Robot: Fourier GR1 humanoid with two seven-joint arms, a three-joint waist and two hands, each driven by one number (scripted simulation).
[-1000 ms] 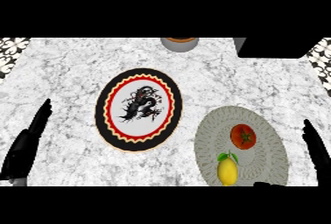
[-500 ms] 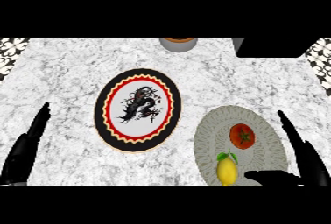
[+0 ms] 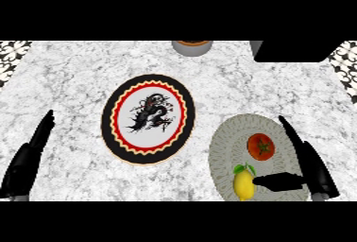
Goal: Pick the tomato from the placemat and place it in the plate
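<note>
The tomato [image 3: 261,146] is red and round with a dark green stem patch on top, sitting upright on the pale grey round placemat [image 3: 241,137] near the tabletop's front right corner. The plate [image 3: 148,118] lies flat toward the middle of the tabletop, well apart from the tomato: black rim, red zigzag ring, white centre with a black dragon figure.

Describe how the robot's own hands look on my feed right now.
Both hands are plain matte black. The left hand shows as a long, slim tapering shape; the right hand has slender pointed fingers and a stubby rounded thumb. No cables, markings or sleeves are visible.
</note>
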